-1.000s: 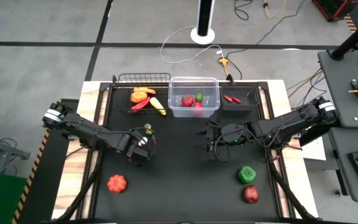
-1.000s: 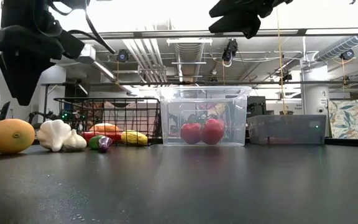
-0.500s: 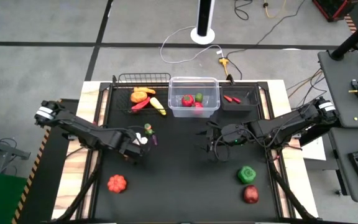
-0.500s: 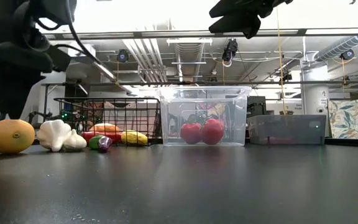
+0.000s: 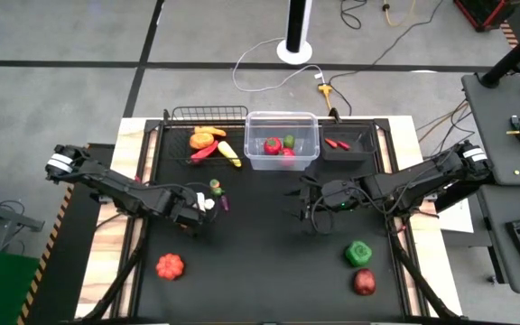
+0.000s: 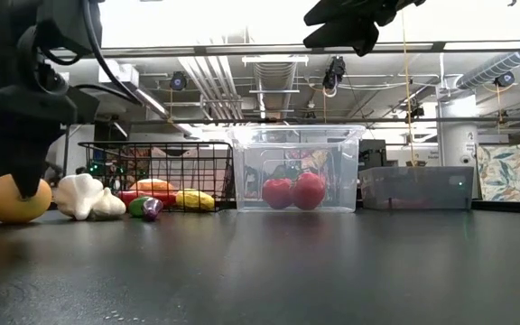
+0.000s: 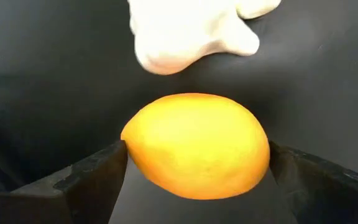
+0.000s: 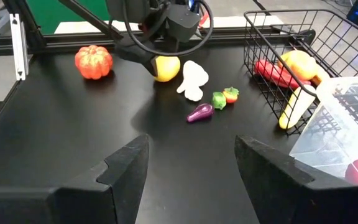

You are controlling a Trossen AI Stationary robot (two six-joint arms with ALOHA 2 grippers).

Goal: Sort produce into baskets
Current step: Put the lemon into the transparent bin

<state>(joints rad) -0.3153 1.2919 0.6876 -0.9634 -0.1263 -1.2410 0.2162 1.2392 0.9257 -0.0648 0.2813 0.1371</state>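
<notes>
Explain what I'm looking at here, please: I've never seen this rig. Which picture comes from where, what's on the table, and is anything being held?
It is a robot with two dark arms at a black table. One picture looks straight down, one looks level across the tabletop, and two come from cameras on the arms' wrists.

The left gripper is down around a lemon, a finger on each side, closed on it. White garlic lies just beside it. The right gripper hangs open above the middle of the table, holding nothing.

At the far edge stand a wire basket, a clear bin with tomatoes inside, and a dark tray. Loose on the table: a pumpkin, a green pepper, a small eggplant.
</notes>
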